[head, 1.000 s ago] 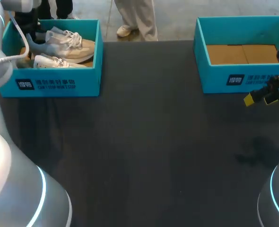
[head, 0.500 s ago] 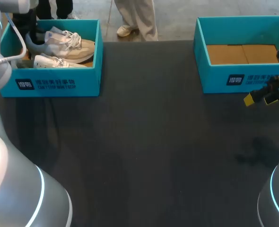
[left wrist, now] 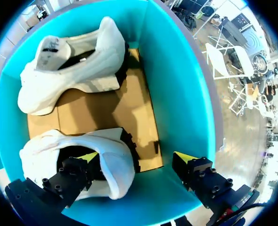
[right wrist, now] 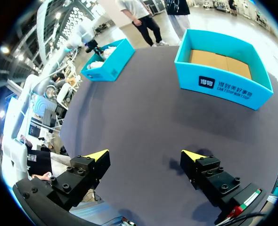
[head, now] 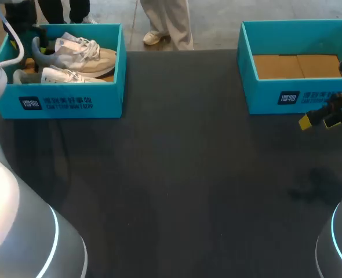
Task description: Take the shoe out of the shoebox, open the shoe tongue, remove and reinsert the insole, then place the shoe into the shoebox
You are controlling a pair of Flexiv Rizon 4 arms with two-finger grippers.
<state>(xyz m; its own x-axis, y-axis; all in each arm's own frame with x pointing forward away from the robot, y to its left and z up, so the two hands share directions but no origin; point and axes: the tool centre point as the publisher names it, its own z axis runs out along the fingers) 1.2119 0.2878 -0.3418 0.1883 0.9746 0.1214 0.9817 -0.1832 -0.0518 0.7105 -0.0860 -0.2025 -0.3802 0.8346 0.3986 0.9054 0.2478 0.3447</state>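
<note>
I am holding left gripper [left wrist: 136,157] spread above shoebox [left wrist: 176,94], one fingertip [left wrist: 88,157] seemingly inside farther shoe [left wrist: 108,162]; right gripper [right wrist: 146,154] hanging spread.

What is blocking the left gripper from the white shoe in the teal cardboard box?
Nothing visible. The open left gripper hangs over the heel of the farther white shoe, one yellow fingertip at its opening.

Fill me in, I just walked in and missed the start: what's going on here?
The left gripper is down inside the left shoebox, fingers open, one tip in the heel opening of the farther shoe. That shoe has just been let go in the box; the other shoe lies beside it. The right gripper hangs open over the table, near the empty shoebox.
</note>
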